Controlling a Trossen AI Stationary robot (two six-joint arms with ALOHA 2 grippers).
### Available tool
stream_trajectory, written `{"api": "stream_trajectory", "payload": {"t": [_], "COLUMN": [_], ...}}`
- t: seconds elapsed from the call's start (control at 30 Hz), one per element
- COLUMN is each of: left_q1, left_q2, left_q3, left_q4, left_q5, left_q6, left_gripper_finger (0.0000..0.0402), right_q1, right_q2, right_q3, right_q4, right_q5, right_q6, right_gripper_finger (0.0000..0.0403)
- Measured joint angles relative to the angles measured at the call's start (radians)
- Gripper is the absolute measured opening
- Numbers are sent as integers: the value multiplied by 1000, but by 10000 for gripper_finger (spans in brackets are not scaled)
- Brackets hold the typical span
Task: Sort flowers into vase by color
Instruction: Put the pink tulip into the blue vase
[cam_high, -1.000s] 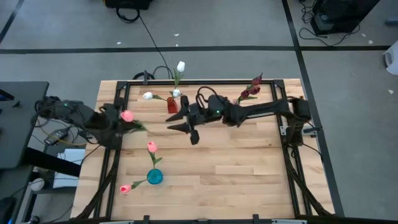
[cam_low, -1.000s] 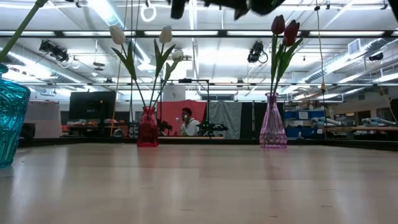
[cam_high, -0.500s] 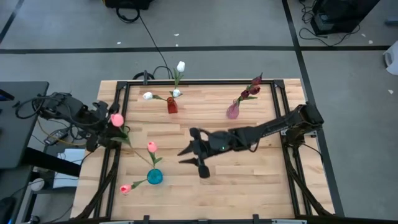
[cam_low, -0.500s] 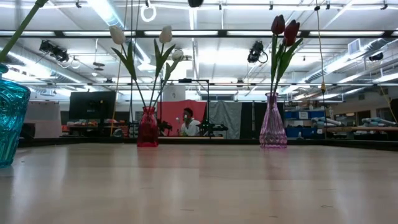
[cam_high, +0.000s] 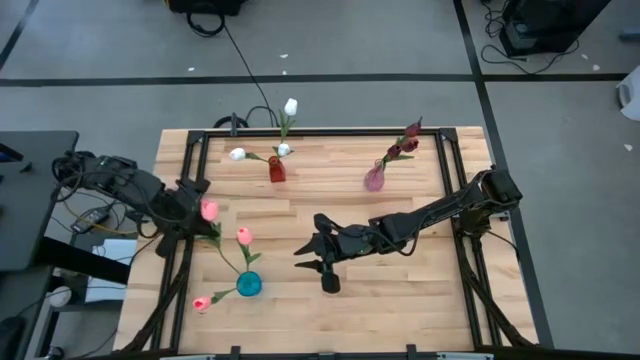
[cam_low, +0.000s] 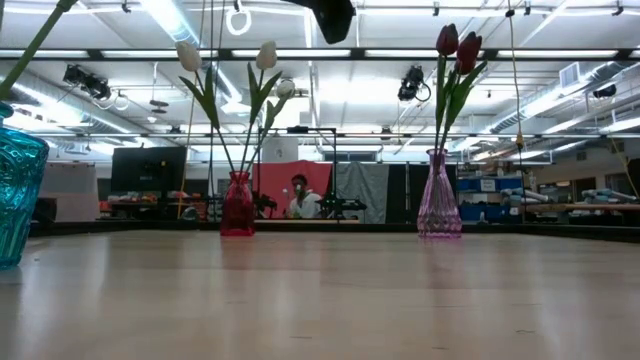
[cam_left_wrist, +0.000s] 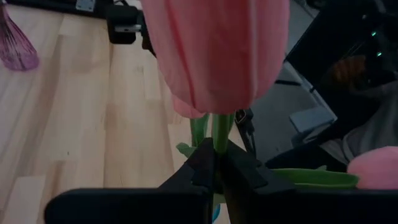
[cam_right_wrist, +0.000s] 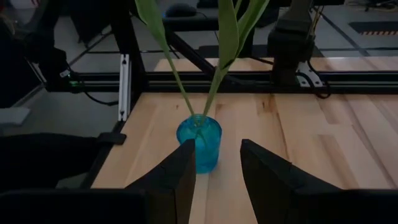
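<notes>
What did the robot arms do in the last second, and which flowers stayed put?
The right gripper, jaws open and empty, swung from near the red glass vase toward the blue glass vase. The left gripper, still clamped on a pink tulip, dipped toward the table's edge and came back, stem now slanting toward the blue vase. The white tulips and maroon tulips in the purple vase stayed put.
</notes>
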Motion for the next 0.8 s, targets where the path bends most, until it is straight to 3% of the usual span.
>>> {"api": "stream_trajectory", "payload": {"t": [0.57, 0.67, 0.8], "left_q1": [-105, -143, -179], "left_q2": [142, 154, 155], "left_q3": [-9, -37, -69], "left_q4": [67, 70, 80], "left_q5": [-29, -54, -77], "left_q6": [34, 50, 29], "left_gripper_finger": [27, 41, 89], "right_q1": [-2, -3, -11], "right_q2": [0, 0, 0], "right_q3": [-1, -1, -1], "right_q4": [7, -1, -18], "right_q5": [0, 0, -1], "right_q6": [0, 0, 2], "right_gripper_finger": [138, 138, 138]}}
